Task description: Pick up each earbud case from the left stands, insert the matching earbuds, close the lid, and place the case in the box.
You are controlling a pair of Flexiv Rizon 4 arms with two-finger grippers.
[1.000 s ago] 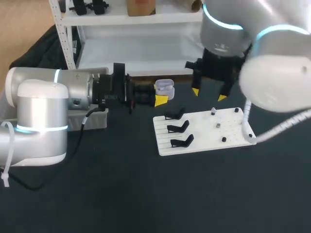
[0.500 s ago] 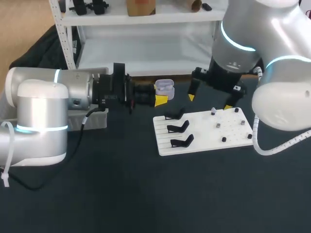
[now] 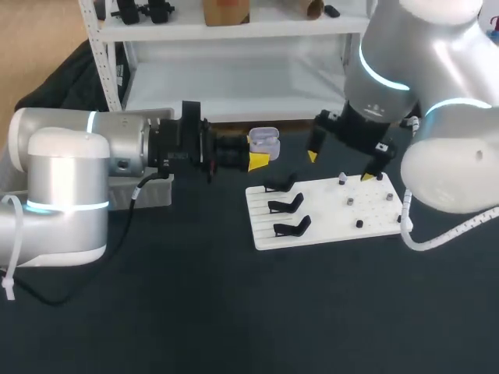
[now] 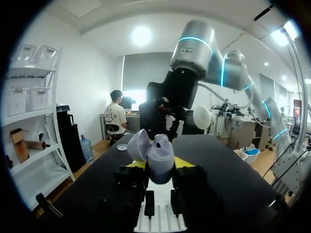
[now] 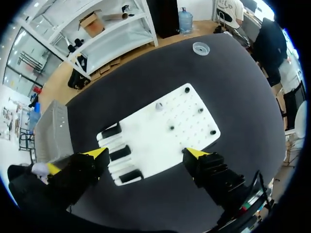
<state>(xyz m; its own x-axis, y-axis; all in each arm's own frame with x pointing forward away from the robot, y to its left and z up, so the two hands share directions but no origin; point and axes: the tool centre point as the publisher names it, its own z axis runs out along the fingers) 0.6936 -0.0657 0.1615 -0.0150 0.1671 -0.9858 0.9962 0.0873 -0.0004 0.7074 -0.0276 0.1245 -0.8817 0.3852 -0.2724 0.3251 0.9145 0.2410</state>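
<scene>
Pale lilac, the earbud case (image 3: 266, 142) stood with its lid open, clamped between the yellow tips of the left gripper (image 3: 260, 153), at about eleven o'clock from the white board (image 3: 327, 222). The right gripper (image 3: 340, 167) hung over the board's twelve o'clock edge, fingers spread wide, holding nothing.

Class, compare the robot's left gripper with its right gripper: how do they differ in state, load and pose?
The left gripper is shut on an open earbud case; the right gripper is open and empty. The left gripper points sideways, level above the table; the right gripper points down over the white board. Both have yellow fingertips.
</scene>
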